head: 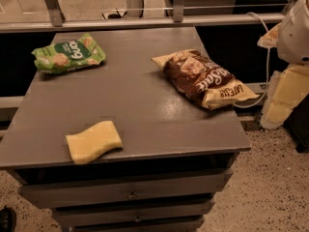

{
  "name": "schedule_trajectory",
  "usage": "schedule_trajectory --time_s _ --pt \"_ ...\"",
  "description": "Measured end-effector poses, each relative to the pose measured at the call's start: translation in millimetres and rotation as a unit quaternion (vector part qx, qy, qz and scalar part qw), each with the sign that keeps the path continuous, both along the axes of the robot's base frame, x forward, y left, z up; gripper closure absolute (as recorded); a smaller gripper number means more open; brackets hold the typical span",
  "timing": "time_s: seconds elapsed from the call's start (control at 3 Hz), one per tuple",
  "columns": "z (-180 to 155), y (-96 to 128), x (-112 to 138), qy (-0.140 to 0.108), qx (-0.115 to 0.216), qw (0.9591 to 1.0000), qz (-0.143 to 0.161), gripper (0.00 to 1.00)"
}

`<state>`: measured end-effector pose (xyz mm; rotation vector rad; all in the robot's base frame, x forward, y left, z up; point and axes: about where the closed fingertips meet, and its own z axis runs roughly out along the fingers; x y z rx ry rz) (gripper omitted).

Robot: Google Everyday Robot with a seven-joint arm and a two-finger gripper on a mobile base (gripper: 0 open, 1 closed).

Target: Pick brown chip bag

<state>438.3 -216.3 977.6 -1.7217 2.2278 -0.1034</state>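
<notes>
The brown chip bag (205, 79) lies flat on the right half of the grey table (140, 100). Its long axis runs from about 10 o'clock to 4 o'clock, and its tan lower end reaches the table's right edge. The bag is dark brown and crinkled, with tan-yellow ends, white lettering and pictured chips, and it looks puffed rather than pressed flat.

The gripper (295, 30) is at the picture's right edge, where pale housing and yellowish finger pads show, and it is fully open. From there the bag lies toward 8 o'clock, with its 4 o'clock end nearest.

A reach would probably best cross the bag's short width.

The green snack bag (67, 56) and the yellow sponge (94, 141) lie well apart from it, on the left.
</notes>
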Motion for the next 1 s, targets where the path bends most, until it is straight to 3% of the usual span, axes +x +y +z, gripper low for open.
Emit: schedule_trajectory --time_s 0.33,0.67,1.0 --pt "-0.1 0.4 2.2 -0.005 0.003 1.0 0.0 0.0" --pt "-21.3 2.3 37.6 -0.035 0.052 0.998 -0.004 0.0" --pt "-48.6 11.7 88.1 -0.061 0.125 0.9901 -0.013 0.0"
